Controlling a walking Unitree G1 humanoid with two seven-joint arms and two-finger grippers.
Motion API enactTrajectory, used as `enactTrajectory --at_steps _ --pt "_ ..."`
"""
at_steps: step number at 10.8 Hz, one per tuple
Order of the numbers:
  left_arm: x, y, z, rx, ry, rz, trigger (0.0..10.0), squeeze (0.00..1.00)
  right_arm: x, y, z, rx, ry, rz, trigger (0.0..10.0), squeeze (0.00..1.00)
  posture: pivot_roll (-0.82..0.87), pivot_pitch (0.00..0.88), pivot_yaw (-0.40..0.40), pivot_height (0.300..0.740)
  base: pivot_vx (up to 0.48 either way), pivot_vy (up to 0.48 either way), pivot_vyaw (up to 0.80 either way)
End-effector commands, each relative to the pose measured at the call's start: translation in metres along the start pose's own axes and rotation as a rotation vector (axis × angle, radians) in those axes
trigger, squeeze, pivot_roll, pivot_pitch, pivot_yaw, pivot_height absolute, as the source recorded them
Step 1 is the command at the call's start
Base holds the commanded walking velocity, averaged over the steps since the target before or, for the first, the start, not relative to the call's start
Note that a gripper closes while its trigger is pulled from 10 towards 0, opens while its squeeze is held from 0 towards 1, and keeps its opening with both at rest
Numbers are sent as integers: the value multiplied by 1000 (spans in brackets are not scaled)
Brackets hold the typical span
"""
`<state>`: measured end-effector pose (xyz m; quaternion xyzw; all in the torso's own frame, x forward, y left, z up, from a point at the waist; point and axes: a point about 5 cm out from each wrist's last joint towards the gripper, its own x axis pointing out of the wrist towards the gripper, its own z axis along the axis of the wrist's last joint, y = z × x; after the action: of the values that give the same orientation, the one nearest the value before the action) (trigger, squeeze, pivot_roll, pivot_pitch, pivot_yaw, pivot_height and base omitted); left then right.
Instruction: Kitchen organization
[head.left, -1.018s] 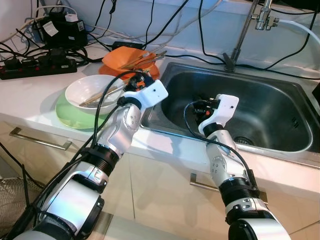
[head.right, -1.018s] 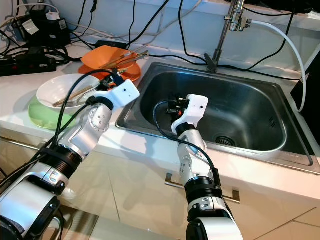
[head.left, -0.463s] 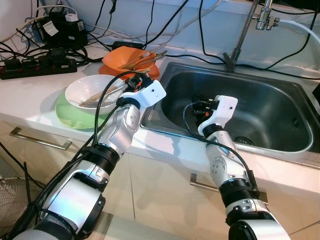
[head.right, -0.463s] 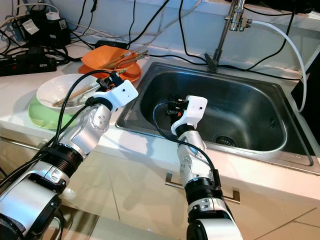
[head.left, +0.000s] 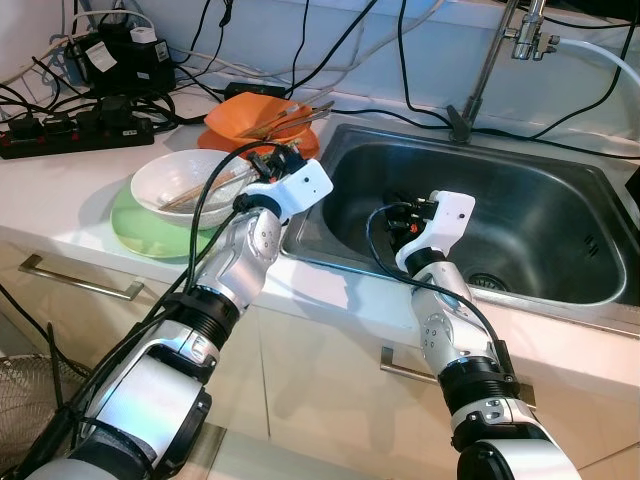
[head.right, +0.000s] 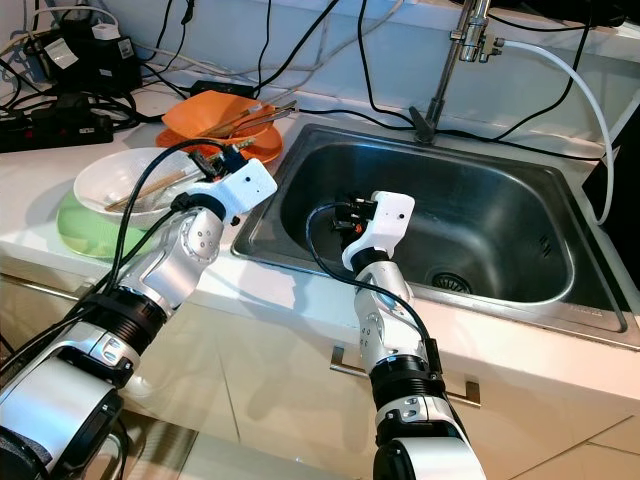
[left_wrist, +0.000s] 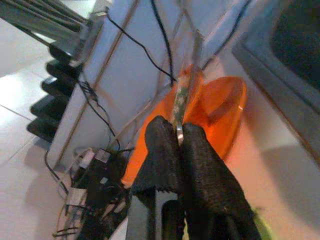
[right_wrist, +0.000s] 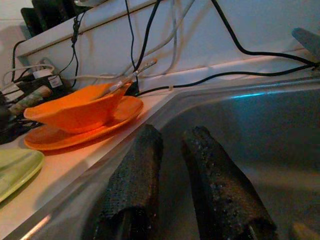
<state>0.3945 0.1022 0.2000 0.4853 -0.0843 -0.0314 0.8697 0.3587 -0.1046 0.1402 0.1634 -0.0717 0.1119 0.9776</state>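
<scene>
A white bowl (head.left: 150, 178) sits on a green plate (head.left: 135, 228) on the counter left of the sink (head.left: 530, 215). Thin utensils (head.left: 205, 188) lie slanted in the bowl. My left gripper (head.left: 262, 160) hovers at the bowl's far right rim. In the left wrist view it (left_wrist: 178, 131) is shut on a thin utensil (left_wrist: 181, 95) that points toward the orange bowl (left_wrist: 220, 100). My right gripper (head.left: 392, 215) hangs inside the sink near its left wall. In the right wrist view its fingers (right_wrist: 135, 175) stand slightly apart with nothing between them.
An orange bowl (head.left: 235, 115) with several utensils (head.left: 290, 117) rests on an orange plate (head.left: 305, 147) behind the white bowl. Power strips (head.left: 75, 130) and cables crowd the back left counter. The faucet (head.left: 490, 60) rises behind the sink. A drawer handle (head.left: 80, 280) lies below the counter edge.
My left gripper has stayed about where it was at the white bowl's rim. The right arm has stayed in place.
</scene>
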Motion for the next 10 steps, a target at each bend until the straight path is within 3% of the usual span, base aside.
enactTrajectory --at_steps 1,2,3,4,5,7,8,10 --pt "4 13 11 -33 -29 46 0 0 1 -2 3 -2 -5 -8 10000 0 187 0 -45 740 0 0 0" --pt "4 24 18 -105 -49 79 0 0 1 -2 3 -2 -3 -7 10000 0 194 0 -50 740 0 0 0" --pt "3 35 24 -247 -64 97 0 0 1 -1 3 -1 -2 -4 10000 0 197 0 -52 740 0 0 0" --pt "3 37 27 -273 -71 91 7529 0 2 -1 3 -1 -1 -2 10000 0 197 0 -52 740 0 0 0" --pt "3 41 31 -324 -87 79 10000 0 2 -1 3 -1 1 1 10000 0 199 0 -55 740 0 0 0" --pt "-1 49 38 -485 -111 54 10000 0 2 -1 3 -2 3 4 10000 0 199 0 -59 740 0 0 0" --pt "-5 62 51 -575 -184 56 10000 0 2 -1 3 -2 5 5 10000 0 204 0 -62 740 0 0 0" --pt "-18 79 88 -541 -442 52 10000 0 3 0 2 -1 8 6 10000 0 209 0 -64 740 0 0 0"
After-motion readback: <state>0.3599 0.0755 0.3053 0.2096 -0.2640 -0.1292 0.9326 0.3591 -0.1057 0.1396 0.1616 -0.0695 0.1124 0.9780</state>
